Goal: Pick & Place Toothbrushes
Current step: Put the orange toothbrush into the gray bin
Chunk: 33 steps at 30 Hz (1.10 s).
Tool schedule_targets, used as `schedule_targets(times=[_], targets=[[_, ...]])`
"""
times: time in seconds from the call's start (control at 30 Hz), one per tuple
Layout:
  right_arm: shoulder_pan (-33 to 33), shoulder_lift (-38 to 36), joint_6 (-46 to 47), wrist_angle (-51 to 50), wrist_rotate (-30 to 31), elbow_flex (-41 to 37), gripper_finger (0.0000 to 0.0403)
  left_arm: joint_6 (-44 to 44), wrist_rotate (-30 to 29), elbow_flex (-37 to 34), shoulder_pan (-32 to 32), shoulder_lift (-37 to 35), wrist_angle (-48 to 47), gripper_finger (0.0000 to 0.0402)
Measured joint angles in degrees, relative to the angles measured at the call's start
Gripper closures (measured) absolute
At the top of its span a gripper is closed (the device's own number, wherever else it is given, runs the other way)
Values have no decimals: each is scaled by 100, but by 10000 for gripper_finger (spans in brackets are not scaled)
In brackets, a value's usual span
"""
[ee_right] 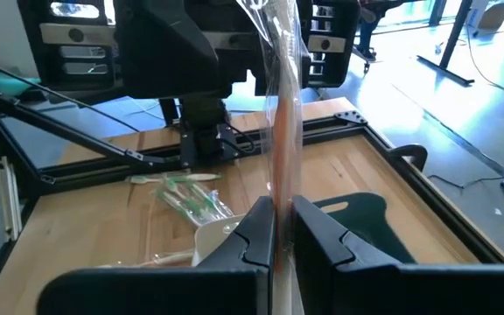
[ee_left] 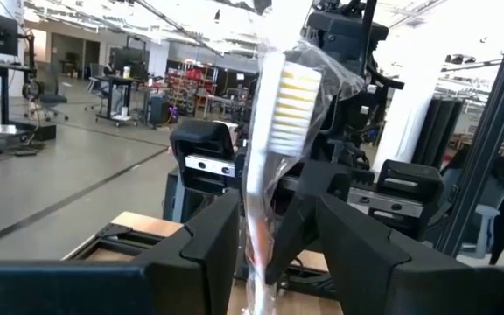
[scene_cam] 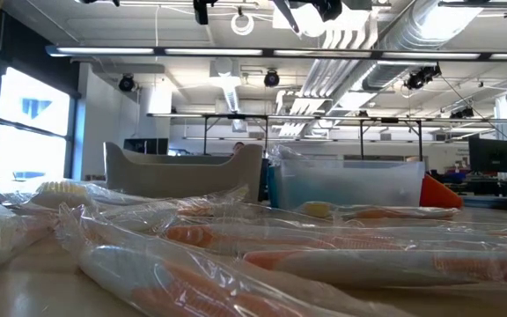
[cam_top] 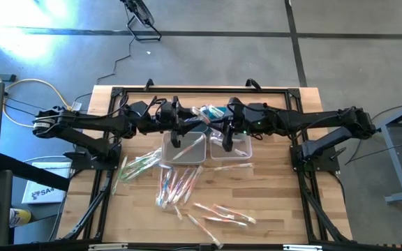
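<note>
A wrapped toothbrush (ee_left: 274, 166) stands upright between the left gripper's (ee_left: 274, 249) fingers (ee_left: 204, 249), its whitish bristle head up and an orange-red handle showing low in the clear wrapper. The fingers stand apart with the brush in the gap; whether they pinch it cannot be told. The right gripper (ee_right: 278, 236) is closed on the same wrapped toothbrush with an orange handle (ee_right: 280, 131), held upright, the wrapper rising past the fingertips (ee_right: 256, 236).

From above, both grippers meet over the middle of the bench's far half, the left gripper (cam_top: 176, 136) above the left clear bin (cam_top: 166, 155) and the right gripper (cam_top: 227, 138) above the right clear bin (cam_top: 246, 150). The two bins sit side by side. A teal bin sits on the bench behind the bins.

The loose toothbrushes are scattered on the wooden bench (cam_top: 285, 202) nearer its front edge: a green-handled cluster (cam_top: 137, 166) left of the bins, a mixed pink and blue bunch (cam_top: 176, 185) in front of the left bin, one lone brush (cam_top: 232, 166) in front of the right bin, and several orange-handled ones (cam_top: 222, 215) toward the front. In the low view, wrapped orange-handled brushes (scene_cam: 324, 242) fill the foreground, with the clear bin (scene_cam: 350, 183) and an orange cloth (scene_cam: 438, 192) behind them.
</note>
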Motion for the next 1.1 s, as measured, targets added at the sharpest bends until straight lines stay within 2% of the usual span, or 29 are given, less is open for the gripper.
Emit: schedule_targets(times=[0.67, 1.1], targets=[[0, 181, 67, -4, -549, -2, 388, -4, 0, 0, -4, 3, -51, 252], [-35, 269, 153, 160, -299, 0, 388, -7, 8, 0, -4, 4, -185, 252]])
